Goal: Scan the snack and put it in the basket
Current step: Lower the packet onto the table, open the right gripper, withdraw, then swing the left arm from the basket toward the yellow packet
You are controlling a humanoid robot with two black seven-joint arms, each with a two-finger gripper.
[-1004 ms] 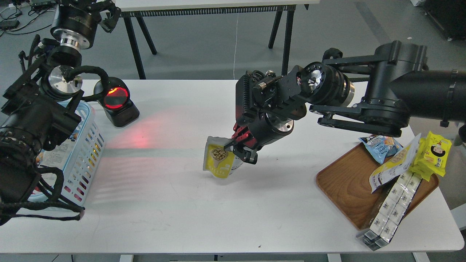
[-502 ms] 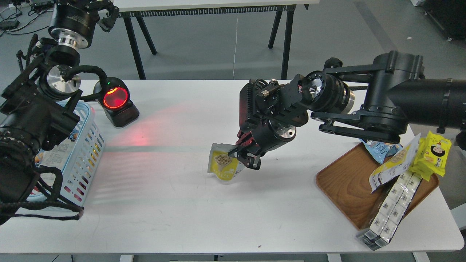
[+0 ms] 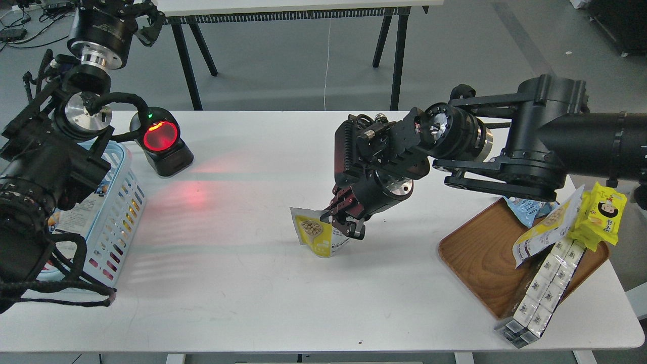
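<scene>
Pinching snack [image 3: 318,236] top with right end effector [image 3: 343,225], over bench [image 3: 242,283]. Lowering it onto bench. Left end effector: cannot tell.

A black scanner [image 3: 160,143] glowed red on the white table [image 3: 242,283], while a wooden tray [image 3: 485,263] at the right held several snack packets [image 3: 548,227].

Even, bright overhead light; my view is sharp. The scanner [image 3: 160,136] casts red glow across the white bench [image 3: 242,273]; shadows soft.
</scene>
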